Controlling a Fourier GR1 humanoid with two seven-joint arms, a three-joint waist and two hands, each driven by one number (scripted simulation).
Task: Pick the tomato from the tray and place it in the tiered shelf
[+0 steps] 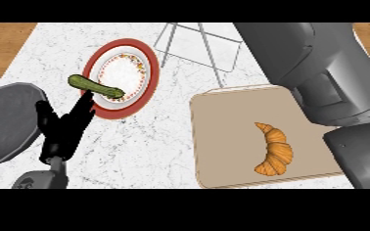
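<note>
**Beige tray: croissant only in sight, tomato can't be located**

Tomato: can't tell where it is from the head view. The tray (224,142) is a beige slab well off to the right of the left fingers, and the one item showing on it is a croissant (274,149), lying lengthwise toward its right half.

Tiered shelf (198,46): thin grey wire frame, up and to the right of the fingertips, just beyond the tray's far-left corner. No item visible on it.

Left hand (63,129): black, in from the lower left. Fingers (83,105) straight, spread apart, pointing up the view, holding nothing. The longest fingertip overlaps the near-left rim of the plate (123,43).

The plate is red-rimmed and white with a speckled pattern, directly past the fingertips. A dark green cucumber (95,85) lies across its left side, one end hanging over the rim, just above the longest fingertip.

Right forearm (303,63): large grey shell, fills the upper right and covers the tray's far-right corner. The right hand doesn't show.

Counter (151,147): white marble, under the fingers and everything else.
</note>
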